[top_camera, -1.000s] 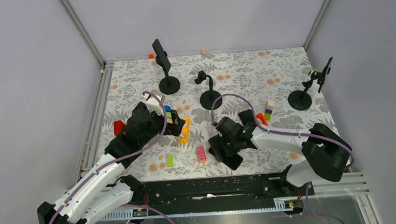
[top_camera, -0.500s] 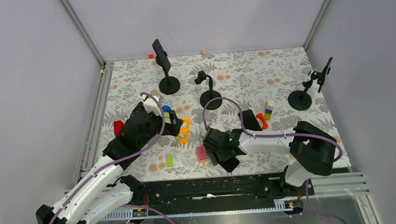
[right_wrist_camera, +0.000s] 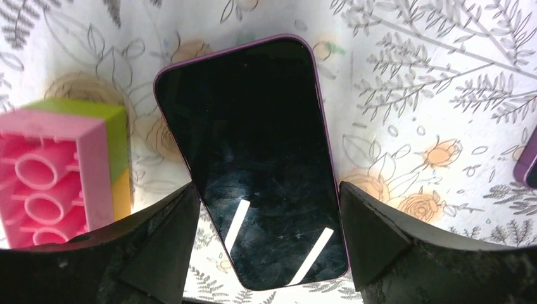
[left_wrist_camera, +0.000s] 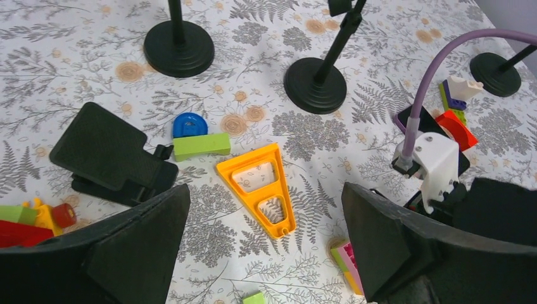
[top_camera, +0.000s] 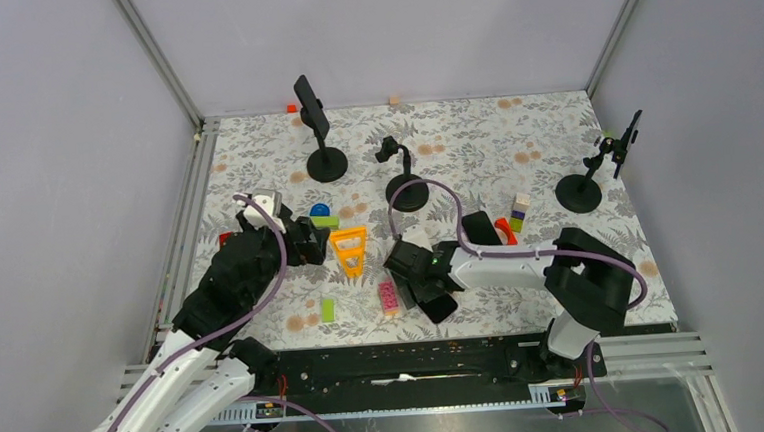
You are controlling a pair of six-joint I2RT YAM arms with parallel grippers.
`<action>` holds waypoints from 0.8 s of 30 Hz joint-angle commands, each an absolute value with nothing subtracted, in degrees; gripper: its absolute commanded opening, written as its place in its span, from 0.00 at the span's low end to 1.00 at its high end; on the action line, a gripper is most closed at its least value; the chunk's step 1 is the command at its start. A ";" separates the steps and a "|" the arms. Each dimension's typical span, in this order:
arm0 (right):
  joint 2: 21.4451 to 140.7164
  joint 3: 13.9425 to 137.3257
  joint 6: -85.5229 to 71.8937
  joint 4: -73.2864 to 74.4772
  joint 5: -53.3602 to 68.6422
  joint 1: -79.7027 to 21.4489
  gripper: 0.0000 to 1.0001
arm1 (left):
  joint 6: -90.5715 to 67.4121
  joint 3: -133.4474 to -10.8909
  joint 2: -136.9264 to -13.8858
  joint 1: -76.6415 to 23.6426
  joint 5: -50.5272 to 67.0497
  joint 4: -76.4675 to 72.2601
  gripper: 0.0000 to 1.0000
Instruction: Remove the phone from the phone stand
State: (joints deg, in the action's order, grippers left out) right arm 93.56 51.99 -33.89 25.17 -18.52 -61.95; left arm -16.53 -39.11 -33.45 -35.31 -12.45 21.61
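Toward the bench (top_camera: 555,155) front, the phone (right_wrist_camera: 253,158) lies flat, screen up, beside a pink block (right_wrist_camera: 44,190), gripped by the right tool (right_wrist_camera: 266,253), jaws closed on its long edges; the left tool (left_wrist_camera: 266,253), jaws spread, hovers near an orange triangle (left_wrist_camera: 259,187).

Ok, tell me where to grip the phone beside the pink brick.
Pinch the phone across its long edges, coming straight down from above. It lies flat, screen up, so only the thin sides offer purchase, and its width fits between the right gripper's fingers. The pink brick sits close to one edge, so clearance there looks tight.
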 commanded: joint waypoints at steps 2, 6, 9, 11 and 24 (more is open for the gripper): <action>95.80 54.87 -32.05 27.63 -19.60 -56.22 0.51 | -16.83 -41.60 -31.81 -34.97 -16.65 24.33 0.99; 96.33 54.94 -30.73 26.60 -18.15 -49.99 0.51 | -17.61 -40.76 -31.47 -34.89 -16.01 24.91 0.99; 97.03 55.83 -30.07 26.87 -18.86 -45.71 0.52 | -18.46 -40.19 -31.31 -34.89 -15.53 25.05 0.99; 97.93 56.94 -30.02 27.19 -18.94 -43.83 0.54 | -18.83 -39.79 -31.08 -34.89 -15.62 25.05 0.99; 94.59 60.23 -29.25 30.33 -20.21 -41.91 0.97 | -19.66 -38.31 -32.41 -34.89 -14.23 24.05 0.99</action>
